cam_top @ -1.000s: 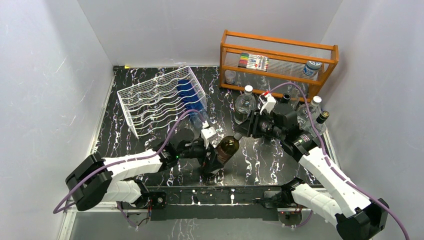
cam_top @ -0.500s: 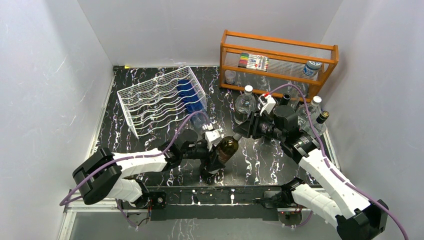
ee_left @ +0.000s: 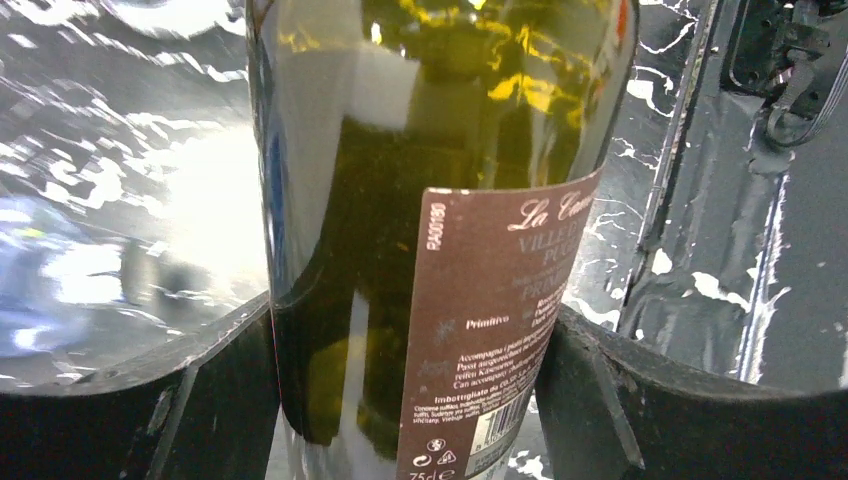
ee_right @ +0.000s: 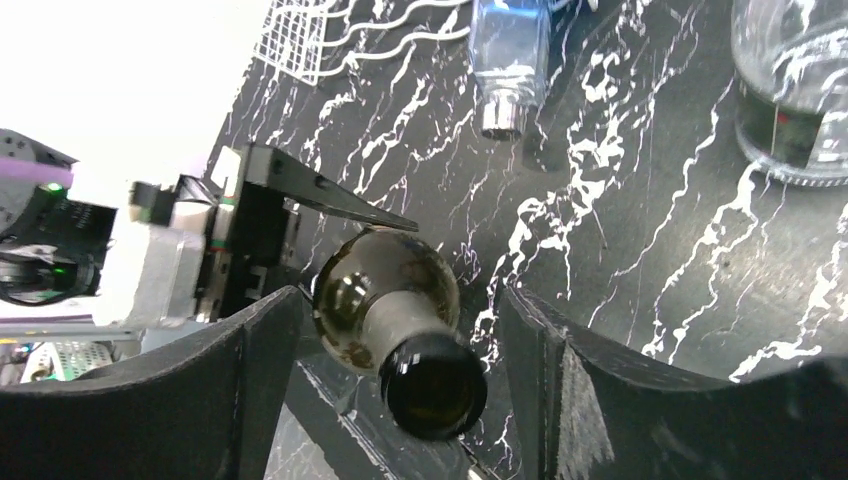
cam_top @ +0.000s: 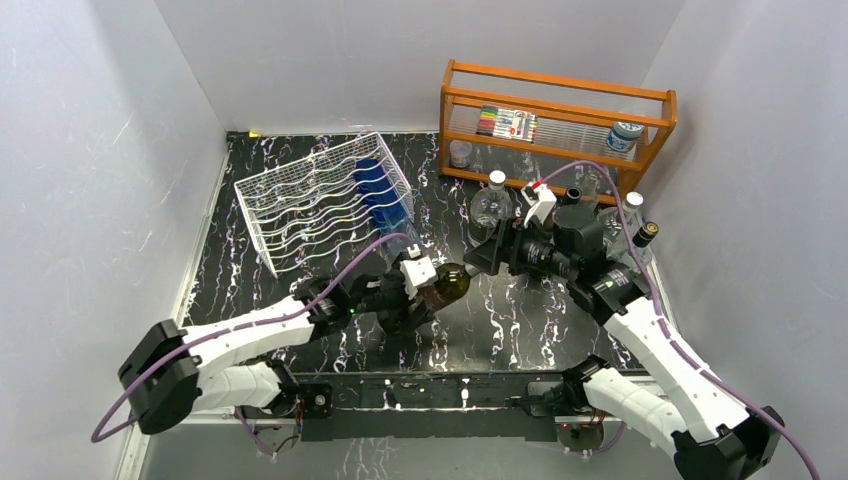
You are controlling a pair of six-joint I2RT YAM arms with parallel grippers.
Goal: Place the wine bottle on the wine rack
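The wine bottle (cam_top: pixel 452 283) sits near the middle of the worktop (cam_top: pixel 520 320), towards its near edge. It is tilted, with its neck pointing at the right arm. Whether its base touches the surface cannot be told from these views.

The left end effector (ee_left: pixel 410 380) is clamped on the bottle's body at the level of the label. In the left wrist view both of its fingers (ee_left: pixel 210 400) press against the glass. The right end effector (ee_right: pixel 400 310) stands apart, its fingers (ee_right: pixel 590 400) flanking the neck with a clear gap on each side and touching nothing.

This reads as the tail of a handover. The left arm has the load and the right arm has no hold on it.

The wine rack (cam_top: pixel 300 215) stands well apart from the bottle, at the far left of the worktop. A blue bottle (cam_top: pixel 378 188) already lies along its right end, while the wavy cradles to the left of that look free.

- **Right arm:** it should draw back along the line of the neck so that neither finger knocks the mouth.
- **Left arm:** it should carry the bottle over to the rack, bring it level, and lay it along an open cradle beside the blue one.
- **Obstacle:** the neck end of the blue bottle (cam_top: pixel 400 240) sticking out at the rack's near corner is in the path (worth passing above it rather than around).
- **Grip:** it is on smooth glass and low on a heavy body, so I would expect the bottle to want to pivot as it is turned flat. A slow rotation seems wise.
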